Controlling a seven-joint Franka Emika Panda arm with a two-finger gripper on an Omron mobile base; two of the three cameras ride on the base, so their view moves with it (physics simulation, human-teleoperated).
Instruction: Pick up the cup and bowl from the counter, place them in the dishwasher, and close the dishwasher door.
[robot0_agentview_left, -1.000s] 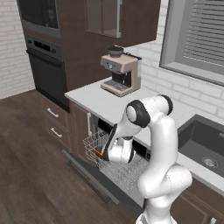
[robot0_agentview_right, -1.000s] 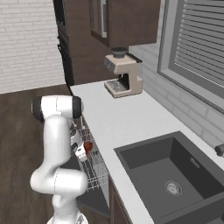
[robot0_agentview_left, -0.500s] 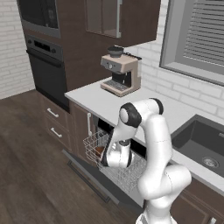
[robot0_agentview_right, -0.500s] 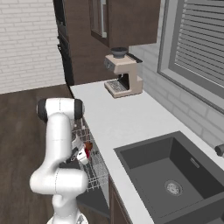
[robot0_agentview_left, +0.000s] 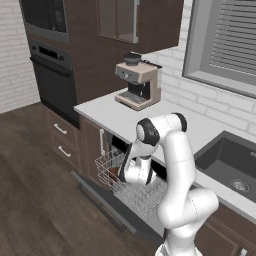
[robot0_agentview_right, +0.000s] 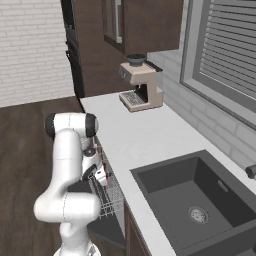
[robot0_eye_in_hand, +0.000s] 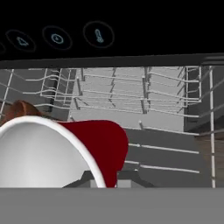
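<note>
The red cup (robot0_eye_in_hand: 107, 148) with its white inside fills the lower left of the hand view, and my gripper (robot0_eye_in_hand: 113, 181) is shut on it. It hangs tilted just above the pale wire rack (robot0_agentview_left: 145, 196) of the open dishwasher (robot0_eye_in_hand: 131, 39). The brown bowl (robot0_agentview_left: 114, 173) lies in the rack's left part, seen behind the cup as the bowl (robot0_eye_in_hand: 19, 109). My gripper (robot0_agentview_left: 126, 176) points down into the rack; from the right, the cup (robot0_agentview_right: 101, 175) shows at the gripper (robot0_agentview_right: 98, 176). The dishwasher door (robot0_agentview_left: 97, 197) lies dropped open. The counter (robot0_agentview_left: 115, 112) above is bare near the arm.
A beige coffee machine (robot0_agentview_left: 137, 85) stands at the back of the counter (robot0_agentview_right: 145, 135). The dark sink (robot0_agentview_right: 200, 200) lies to the right. A black wall oven (robot0_agentview_left: 52, 82) and brown drawers (robot0_agentview_left: 62, 142) are at the left, with wooden floor (robot0_agentview_left: 35, 200) in front.
The arm's elbow has swung left and the hand has shifted slightly over the rack, still holding the cup. The bowl and the door have not moved.
</note>
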